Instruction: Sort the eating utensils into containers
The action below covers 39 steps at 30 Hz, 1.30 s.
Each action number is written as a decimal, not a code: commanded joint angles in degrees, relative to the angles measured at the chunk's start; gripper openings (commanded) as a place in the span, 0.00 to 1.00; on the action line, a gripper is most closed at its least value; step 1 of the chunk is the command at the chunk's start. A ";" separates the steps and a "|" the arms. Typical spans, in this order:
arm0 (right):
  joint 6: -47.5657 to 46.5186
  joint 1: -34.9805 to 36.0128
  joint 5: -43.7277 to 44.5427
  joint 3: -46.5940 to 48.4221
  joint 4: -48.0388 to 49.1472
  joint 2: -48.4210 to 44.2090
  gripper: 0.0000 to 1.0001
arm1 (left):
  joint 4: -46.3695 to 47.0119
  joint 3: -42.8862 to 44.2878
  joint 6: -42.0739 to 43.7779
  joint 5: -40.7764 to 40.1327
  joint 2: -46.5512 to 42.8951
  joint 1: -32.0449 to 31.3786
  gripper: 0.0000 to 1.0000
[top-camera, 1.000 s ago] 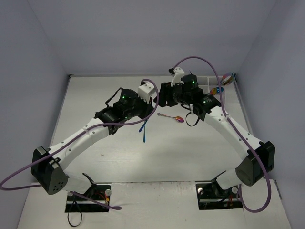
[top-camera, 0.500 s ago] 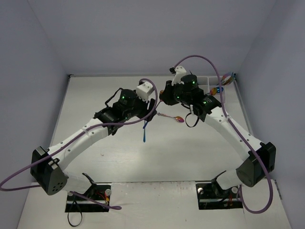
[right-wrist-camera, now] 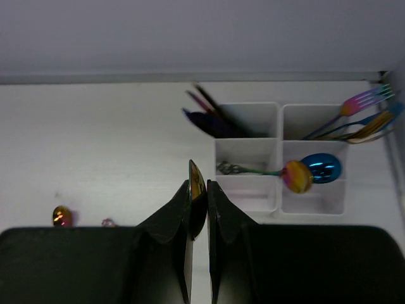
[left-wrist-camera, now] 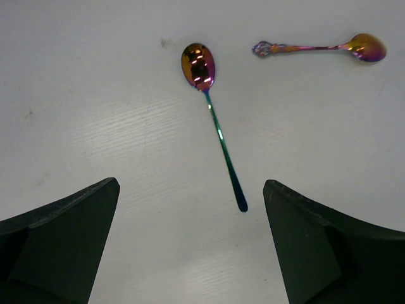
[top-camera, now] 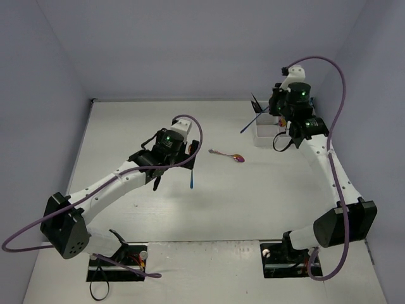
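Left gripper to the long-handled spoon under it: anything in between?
Nothing visible. The long-handled spoon lies alone on the table below the open left gripper; the ornate spoon lies apart, off to one side.

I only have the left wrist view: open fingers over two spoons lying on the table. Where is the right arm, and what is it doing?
Observer: It is off at the far right of the table, with the right gripper at the white tray.
Operator: Is it carrying anything?
Observer: Yes. Its jaws are shut on a utensil, whose gold edge shows between them in the right wrist view.
Operator: What is in the tray?
Observer: Forks lean in one far compartment, dark slim utensils lean in the other, and a gold-pink spoon lies across the two near ones.
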 commanded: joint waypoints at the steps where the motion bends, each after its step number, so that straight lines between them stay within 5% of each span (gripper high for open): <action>1: -3.57 -5.53 4.39 5.40 7.66 2.44 0.00 | -1.12 -1.62 -5.24 -4.76 -1.82 0.61 0.97; 13: -2.21 -11.72 6.27 6.58 16.61 11.74 0.00 | -2.93 -3.23 -9.24 -4.16 -0.15 0.98 0.97; 28: 1.98 -10.84 1.98 2.31 25.61 22.13 0.00 | -4.01 -2.22 -12.20 -3.17 2.69 1.05 0.97; 39: 1.45 -10.71 1.14 -3.66 26.72 20.72 0.18 | -4.74 0.67 -16.10 -2.01 7.56 1.07 0.97</action>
